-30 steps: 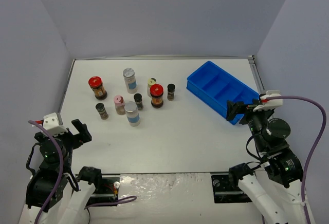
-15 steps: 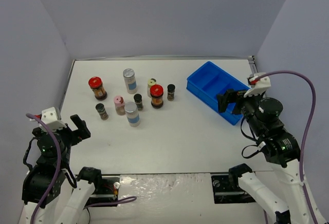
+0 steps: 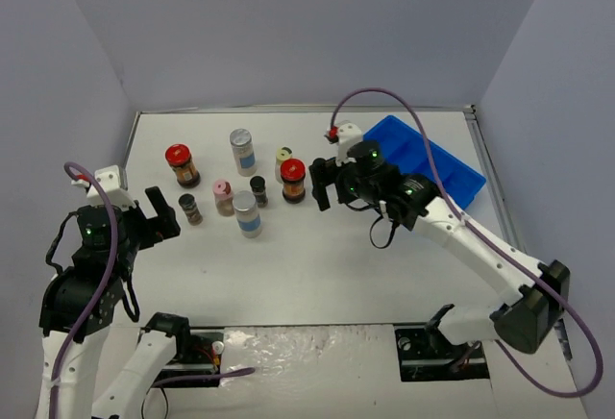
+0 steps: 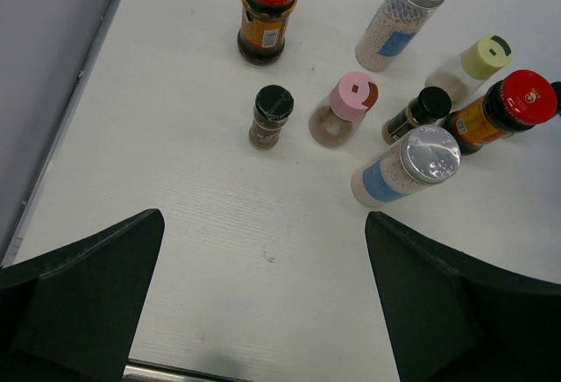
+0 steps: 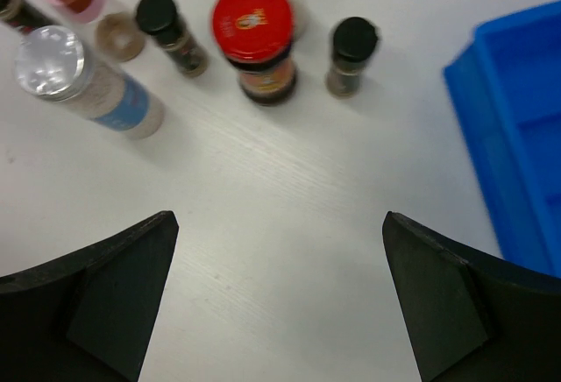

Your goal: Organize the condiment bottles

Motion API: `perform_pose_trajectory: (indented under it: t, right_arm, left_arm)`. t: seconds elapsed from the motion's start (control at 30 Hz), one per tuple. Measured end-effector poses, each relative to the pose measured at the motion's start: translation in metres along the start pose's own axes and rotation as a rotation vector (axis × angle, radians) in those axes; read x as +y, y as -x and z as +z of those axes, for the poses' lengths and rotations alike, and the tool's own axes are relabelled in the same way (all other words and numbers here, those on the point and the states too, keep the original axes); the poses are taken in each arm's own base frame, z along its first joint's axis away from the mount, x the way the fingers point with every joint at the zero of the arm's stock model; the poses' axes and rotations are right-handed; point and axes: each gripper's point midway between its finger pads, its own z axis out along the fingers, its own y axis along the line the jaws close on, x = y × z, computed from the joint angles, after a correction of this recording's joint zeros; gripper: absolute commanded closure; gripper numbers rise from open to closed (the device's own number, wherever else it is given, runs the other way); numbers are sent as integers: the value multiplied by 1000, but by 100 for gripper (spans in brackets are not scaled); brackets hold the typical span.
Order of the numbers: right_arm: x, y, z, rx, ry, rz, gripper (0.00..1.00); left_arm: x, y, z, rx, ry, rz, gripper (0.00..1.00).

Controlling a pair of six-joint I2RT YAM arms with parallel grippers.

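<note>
R arm point(image 3: 468, 242) outstretched (jaws wide), near jars point(image 3: 293, 179)

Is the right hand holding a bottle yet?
No, the right hand is open with nothing between its fingers; the red-lidded jar stands clear ahead of it.
</note>
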Motion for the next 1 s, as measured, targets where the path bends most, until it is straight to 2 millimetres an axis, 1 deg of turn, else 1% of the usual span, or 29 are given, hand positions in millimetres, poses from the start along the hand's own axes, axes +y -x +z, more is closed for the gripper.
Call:
perform_pose_trajectory:
  t: [0.1, 0.13, 0.2, 0.27, 0.33, 0.4, 0.53, 0.7, 0.73, 0.87, 0.9, 1.0]
  right_arm:
    - [44, -9, 22, 36, 64, -60, 0]
    - [56, -6, 29, 27, 80, -72, 0]
    - [91, -2, 50, 21, 128, -107, 0]
    - [117, -3, 69, 13, 160, -131, 0]
    - [134, -8, 85, 29, 177, -149, 0]
    - [150, -6, 105, 27, 191, -155, 0]
    - [169, -12, 139, 35, 200, -163, 0]
    - [183, -23, 171, 50, 196, -168, 0]
    - [184, -27, 176, 55, 194, -168, 0]
    - [190, -43, 189, 80, 187, -167, 7]
    - [191, -46, 190, 86, 186, -167, 9]
    - [195, -48, 190, 85, 186, -168, 21]
  left_arm:
    - [-2, -5, 2, 31, -6, -2, 3]
    - [-2, -7, 2, 40, -6, -3, 3]
    - [-2, -12, 2, 59, -5, -2, 3]
    - [-1, -15, 1, 73, -3, 0, 3]
    - [1, -18, -1, 84, 2, 3, 3]
    - [3, -23, -3, 102, 12, 9, 3]
    - [7, -26, -6, 118, 22, 14, 3]
    - [9, -31, -8, 135, 29, 19, 3]
    - [9, -31, -8, 137, 28, 18, 3]
    - [7, -33, -9, 145, 20, 13, 3]
    - [7, -33, -9, 147, 18, 12, 3]
    - [6, -34, -10, 148, 15, 9, 3]
